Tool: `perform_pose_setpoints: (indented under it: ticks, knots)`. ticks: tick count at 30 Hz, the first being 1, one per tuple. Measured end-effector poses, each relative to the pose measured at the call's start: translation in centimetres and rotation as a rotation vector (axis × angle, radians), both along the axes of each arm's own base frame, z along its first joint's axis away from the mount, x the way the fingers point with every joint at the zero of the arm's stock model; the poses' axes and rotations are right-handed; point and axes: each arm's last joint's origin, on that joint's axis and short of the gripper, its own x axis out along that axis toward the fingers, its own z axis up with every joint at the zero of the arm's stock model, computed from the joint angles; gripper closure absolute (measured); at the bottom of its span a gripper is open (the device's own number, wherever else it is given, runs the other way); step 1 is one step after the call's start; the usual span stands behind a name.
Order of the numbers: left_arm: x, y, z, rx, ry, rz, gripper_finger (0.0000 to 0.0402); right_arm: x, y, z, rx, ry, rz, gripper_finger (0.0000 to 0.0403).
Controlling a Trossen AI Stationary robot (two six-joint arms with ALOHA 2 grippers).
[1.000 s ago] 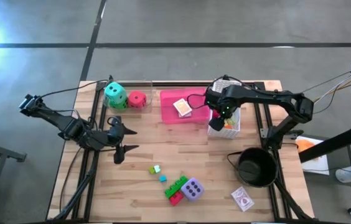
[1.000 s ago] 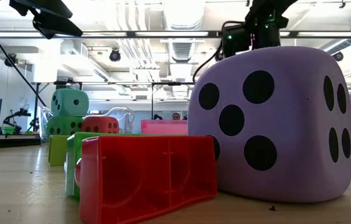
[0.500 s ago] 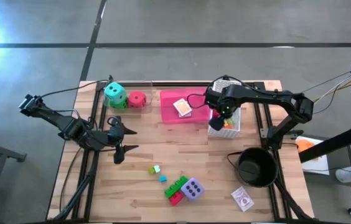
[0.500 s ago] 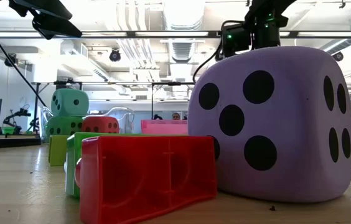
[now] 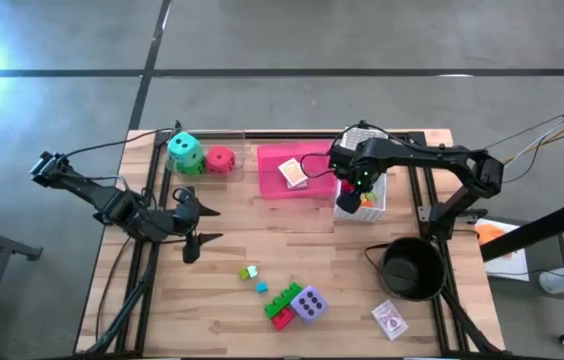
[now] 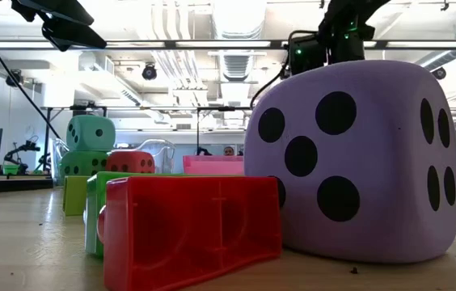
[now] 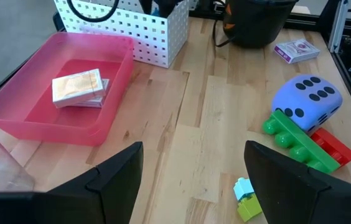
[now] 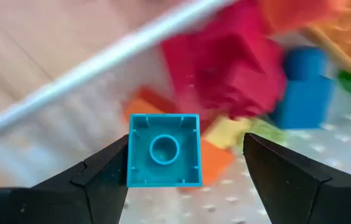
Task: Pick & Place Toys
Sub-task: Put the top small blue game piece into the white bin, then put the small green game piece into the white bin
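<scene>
Here the right gripper fingers stand wide, touching only a teal brick's edge; left gripper fingers wide, empty.

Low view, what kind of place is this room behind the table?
Probably a robotics lab or workshop: exposed ceiling ducts, a wooden table on a black metal frame, and two robot arms working above toys.

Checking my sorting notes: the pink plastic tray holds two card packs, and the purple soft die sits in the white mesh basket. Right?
Partly. The pink plastic tray does hold two card packs, but the purple soft die lies on the wooden table beside the green brick, not in the white mesh basket; see the high view.
</scene>
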Motion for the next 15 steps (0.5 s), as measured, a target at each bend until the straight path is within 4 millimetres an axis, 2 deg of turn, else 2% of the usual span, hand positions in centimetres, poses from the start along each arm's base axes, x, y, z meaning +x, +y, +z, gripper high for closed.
perform_pose_setpoints:
  ticks: [1,4,7,10,13,15]
  knots:
    - [0.0,0.0,0.0,0.0,0.0,0.0,0.012,0.07,0.03,0.05,0.019,-0.016,0.017,0.0109]
    - [0.01,0.0,-0.01,0.0,0.0,0.0,0.012,-0.2,-0.25,0.25,-0.109,0.059,-0.04,0.0109]
    - [0.01,0.0,0.0,0.0,0.0,0.0,0.012,-0.08,-0.15,0.04,-0.018,0.016,-0.006,0.0109]
    - [0.01,0.0,-0.01,0.0,0.0,0.0,0.012,-0.14,-0.11,0.07,-0.067,0.036,-0.033,0.0109]
    - [0.01,0.0,-0.01,0.0,0.0,0.0,0.012,0.07,-0.03,-0.05,0.007,-0.014,0.001,0.0109]
    - [0.01,0.0,-0.01,0.0,0.0,0.0,0.012,-0.32,-0.27,0.07,-0.123,0.068,-0.049,0.0109]
